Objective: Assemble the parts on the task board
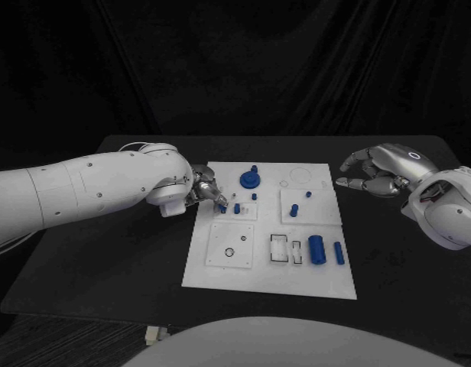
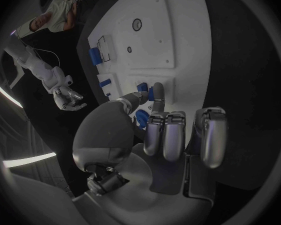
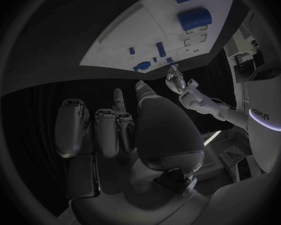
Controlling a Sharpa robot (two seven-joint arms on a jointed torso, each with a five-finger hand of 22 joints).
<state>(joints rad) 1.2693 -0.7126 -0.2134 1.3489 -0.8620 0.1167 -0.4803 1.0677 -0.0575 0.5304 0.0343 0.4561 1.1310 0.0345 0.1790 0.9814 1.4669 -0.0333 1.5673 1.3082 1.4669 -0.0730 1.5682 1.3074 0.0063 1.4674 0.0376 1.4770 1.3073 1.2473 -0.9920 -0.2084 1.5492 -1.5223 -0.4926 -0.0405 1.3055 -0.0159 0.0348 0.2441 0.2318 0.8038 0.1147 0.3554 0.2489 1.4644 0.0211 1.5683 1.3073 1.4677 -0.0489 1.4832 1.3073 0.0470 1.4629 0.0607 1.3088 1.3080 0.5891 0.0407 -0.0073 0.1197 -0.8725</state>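
Note:
The white task board (image 1: 302, 283) lies mid-table, also seen in the left wrist view (image 2: 178, 35) and the right wrist view (image 3: 128, 40). My left hand (image 1: 203, 187) (image 2: 147, 135) is over the board's left edge. Its thumb and one finger reach around a small blue peg (image 1: 222, 205) (image 2: 142, 87), the other fingers curled. Whether they grip the peg is unclear. A round blue part (image 1: 251, 179) lies just beyond. My right hand (image 1: 384, 172) (image 3: 134, 130) hovers right of the board, fingers apart, holding nothing.
A blue cylinder (image 1: 316, 249) and a blue bar (image 1: 339, 253) lie on the board's near right part. Two more small pegs (image 1: 297, 208) (image 1: 308, 194) stand near its middle. The black table (image 1: 115, 252) has bare room on both sides of the board.

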